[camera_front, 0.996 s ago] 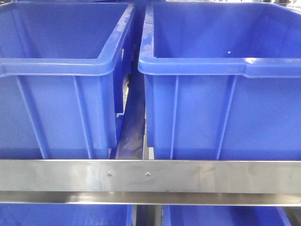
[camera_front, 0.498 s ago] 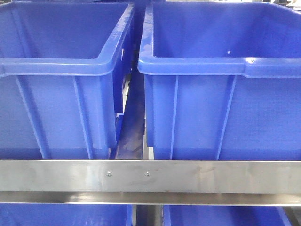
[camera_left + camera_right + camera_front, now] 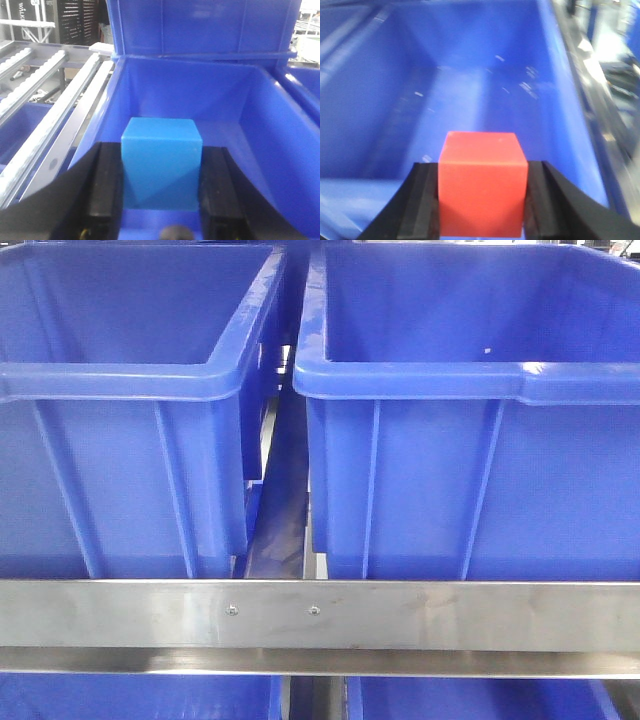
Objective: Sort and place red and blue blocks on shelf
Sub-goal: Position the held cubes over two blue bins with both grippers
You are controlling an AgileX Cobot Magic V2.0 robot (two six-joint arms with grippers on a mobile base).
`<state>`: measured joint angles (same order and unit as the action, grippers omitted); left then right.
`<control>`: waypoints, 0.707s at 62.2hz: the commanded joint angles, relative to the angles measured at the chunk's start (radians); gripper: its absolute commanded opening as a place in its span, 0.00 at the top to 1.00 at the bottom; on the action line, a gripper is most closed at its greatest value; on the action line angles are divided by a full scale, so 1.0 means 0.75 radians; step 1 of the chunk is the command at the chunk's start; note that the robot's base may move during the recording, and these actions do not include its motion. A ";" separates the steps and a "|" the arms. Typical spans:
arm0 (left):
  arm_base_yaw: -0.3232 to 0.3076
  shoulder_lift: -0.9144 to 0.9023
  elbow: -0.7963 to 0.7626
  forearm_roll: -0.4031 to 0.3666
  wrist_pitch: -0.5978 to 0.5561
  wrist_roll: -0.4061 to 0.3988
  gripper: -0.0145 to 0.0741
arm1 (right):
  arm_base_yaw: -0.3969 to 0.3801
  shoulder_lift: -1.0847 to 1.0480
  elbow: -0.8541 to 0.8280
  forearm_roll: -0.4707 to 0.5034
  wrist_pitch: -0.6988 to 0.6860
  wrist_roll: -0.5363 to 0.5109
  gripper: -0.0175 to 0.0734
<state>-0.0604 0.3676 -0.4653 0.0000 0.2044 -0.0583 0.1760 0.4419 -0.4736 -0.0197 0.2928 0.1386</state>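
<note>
Blue plastic bins [image 3: 120, 380] line steel shelf [image 3: 450, 612]; left gripper [image 3: 161, 186] clamps blue block [image 3: 161, 157] by opp. side faces, over a bin; right gripper [image 3: 482, 205] likewise pinches red block [image 3: 482, 180] above a bin; both cubes look light, rigid, matte; flat sides grip best.

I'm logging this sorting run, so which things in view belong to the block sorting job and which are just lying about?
Part of the job:
blue block in the left gripper
red block in the right gripper
shelf with its blue bins

Just lying about:
roller rails left of the bin
black perforated panel behind them
</note>
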 commanded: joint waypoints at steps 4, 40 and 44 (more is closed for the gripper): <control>-0.072 0.232 -0.202 0.000 -0.135 -0.005 0.69 | 0.065 0.224 -0.184 -0.004 -0.121 -0.051 0.75; -0.277 1.065 -0.603 0.130 -0.131 -0.005 0.69 | 0.085 0.935 -0.438 -0.028 -0.569 -0.051 0.75; -0.277 1.092 -0.603 0.130 -0.131 -0.005 0.69 | 0.085 0.943 -0.438 -0.028 -0.546 -0.051 0.75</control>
<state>-0.2634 1.1891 -0.8759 0.0935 0.1907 -0.0583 0.2413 1.1630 -0.7608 -0.0314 -0.0346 0.1089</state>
